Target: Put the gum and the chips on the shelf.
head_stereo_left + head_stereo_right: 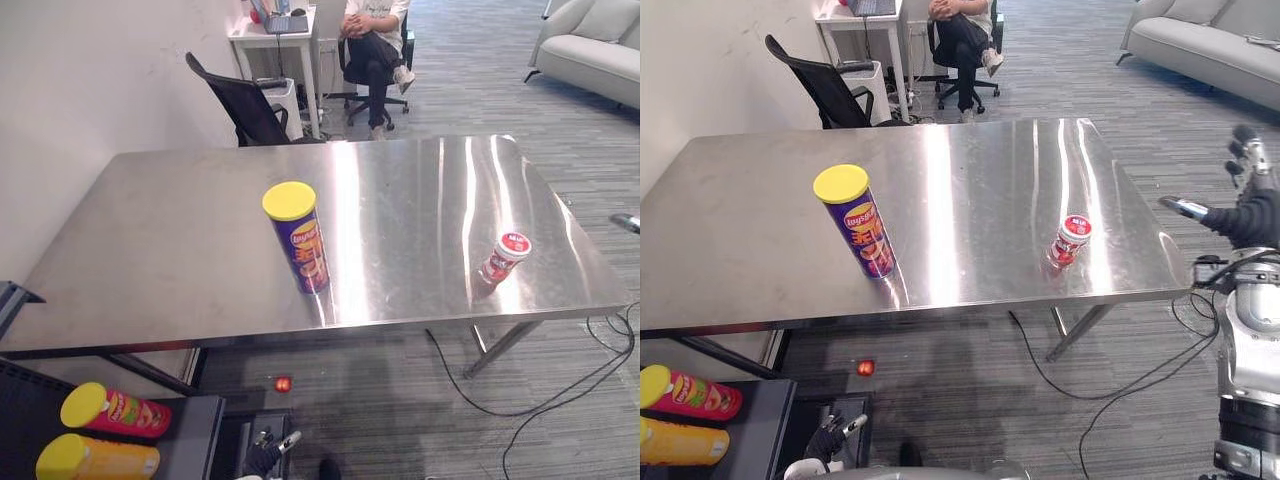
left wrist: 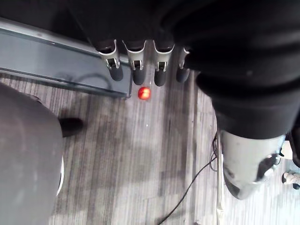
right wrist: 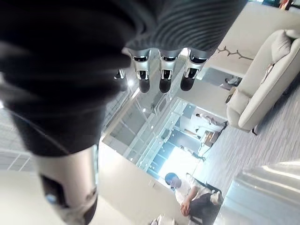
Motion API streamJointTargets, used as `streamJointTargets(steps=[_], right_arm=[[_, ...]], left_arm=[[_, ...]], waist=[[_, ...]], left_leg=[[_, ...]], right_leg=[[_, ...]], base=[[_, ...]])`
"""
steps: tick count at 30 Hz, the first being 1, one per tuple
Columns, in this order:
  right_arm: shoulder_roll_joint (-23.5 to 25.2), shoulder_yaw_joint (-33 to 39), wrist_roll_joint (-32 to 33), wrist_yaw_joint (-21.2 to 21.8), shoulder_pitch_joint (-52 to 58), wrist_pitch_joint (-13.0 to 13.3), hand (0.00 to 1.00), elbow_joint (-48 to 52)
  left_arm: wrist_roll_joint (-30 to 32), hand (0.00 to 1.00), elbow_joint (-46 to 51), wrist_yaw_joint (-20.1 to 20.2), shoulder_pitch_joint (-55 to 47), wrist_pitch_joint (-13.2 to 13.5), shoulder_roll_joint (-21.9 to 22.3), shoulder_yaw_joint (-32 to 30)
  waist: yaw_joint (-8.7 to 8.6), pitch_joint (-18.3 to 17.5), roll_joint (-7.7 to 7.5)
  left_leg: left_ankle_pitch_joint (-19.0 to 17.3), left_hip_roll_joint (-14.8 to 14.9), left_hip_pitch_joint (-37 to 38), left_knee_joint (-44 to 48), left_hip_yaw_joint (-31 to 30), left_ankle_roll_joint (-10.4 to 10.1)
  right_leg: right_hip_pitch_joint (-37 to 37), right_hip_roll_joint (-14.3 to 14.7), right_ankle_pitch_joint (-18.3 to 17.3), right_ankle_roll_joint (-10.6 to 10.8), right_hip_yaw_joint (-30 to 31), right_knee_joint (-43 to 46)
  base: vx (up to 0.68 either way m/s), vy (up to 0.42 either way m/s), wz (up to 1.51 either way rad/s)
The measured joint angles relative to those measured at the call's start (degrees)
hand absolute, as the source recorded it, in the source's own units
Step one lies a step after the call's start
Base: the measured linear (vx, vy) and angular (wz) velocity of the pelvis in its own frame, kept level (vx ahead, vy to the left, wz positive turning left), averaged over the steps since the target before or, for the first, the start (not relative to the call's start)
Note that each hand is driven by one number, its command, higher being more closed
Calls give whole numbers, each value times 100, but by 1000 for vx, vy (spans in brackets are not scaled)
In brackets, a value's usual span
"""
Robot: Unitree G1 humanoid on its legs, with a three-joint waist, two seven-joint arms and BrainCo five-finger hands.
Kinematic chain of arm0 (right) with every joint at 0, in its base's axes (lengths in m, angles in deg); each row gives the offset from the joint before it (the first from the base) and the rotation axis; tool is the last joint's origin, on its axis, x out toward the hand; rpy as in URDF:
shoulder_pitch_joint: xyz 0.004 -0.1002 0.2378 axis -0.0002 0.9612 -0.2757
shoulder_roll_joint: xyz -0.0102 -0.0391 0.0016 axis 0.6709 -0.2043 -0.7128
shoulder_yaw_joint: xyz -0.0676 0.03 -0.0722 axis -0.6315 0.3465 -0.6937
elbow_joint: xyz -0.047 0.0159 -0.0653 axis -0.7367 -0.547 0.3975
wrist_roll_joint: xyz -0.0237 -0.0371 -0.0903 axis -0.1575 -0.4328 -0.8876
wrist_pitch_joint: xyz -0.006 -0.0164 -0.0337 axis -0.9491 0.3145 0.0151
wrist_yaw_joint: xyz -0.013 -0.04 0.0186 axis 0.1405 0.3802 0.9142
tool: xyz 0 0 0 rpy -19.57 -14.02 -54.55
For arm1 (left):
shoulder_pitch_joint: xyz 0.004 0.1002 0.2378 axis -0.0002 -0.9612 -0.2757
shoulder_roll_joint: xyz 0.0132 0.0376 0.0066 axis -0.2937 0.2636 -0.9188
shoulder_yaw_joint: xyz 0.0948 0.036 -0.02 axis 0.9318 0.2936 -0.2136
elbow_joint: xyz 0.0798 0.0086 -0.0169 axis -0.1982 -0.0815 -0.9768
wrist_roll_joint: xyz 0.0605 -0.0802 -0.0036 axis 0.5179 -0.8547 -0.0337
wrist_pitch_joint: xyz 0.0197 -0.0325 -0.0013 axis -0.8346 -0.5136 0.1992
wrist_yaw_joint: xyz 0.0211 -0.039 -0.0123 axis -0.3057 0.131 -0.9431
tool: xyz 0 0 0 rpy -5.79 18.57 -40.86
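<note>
A purple chips can [image 1: 300,240] with a yellow lid stands upright near the middle of the steel table [image 1: 180,250]. A small red-and-white gum jar [image 1: 505,257] stands near the table's front right corner. Low at the left, a dark shelf [image 1: 195,435] carries a red chips can [image 1: 112,410] and a yellow one [image 1: 95,460], both standing upright. My left hand [image 2: 136,61] hangs low over the floor in front of the table, fingers straight, holding nothing. My right hand [image 1: 1252,205] is raised off the table's right edge, well right of the gum jar, fingers [image 3: 161,77] straight and empty.
A black office chair [image 1: 245,105] stands behind the table, and a person [image 1: 375,45] sits at a white desk [image 1: 275,40] beyond it. A pale sofa [image 1: 590,45] is at the far right. A small red object [image 1: 283,384] lies on the carpet under the table's front edge.
</note>
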Motion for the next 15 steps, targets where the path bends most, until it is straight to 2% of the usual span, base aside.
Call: streamJointTargets(steps=[6,15], right_arm=[[-8,-468,-1,248,-62,5,0,7],[-116,-978,1,286,-276,2,0,-35]], left_arm=[[-22,0,71,100,3,40,-67,185],[-56,0,124,100,-9,42,-90,260]], waist=[[4,38,-48],[5,75,-49]], left_leg=[[2,-17,-63,21,-59,3],[3,-20,-99,-1,-81,2]], right_leg=[[-21,-2,18,22,-47,-9],[-50,-2,20,22,-68,-4]], base=[[33,0,4],[6,-1,1]])
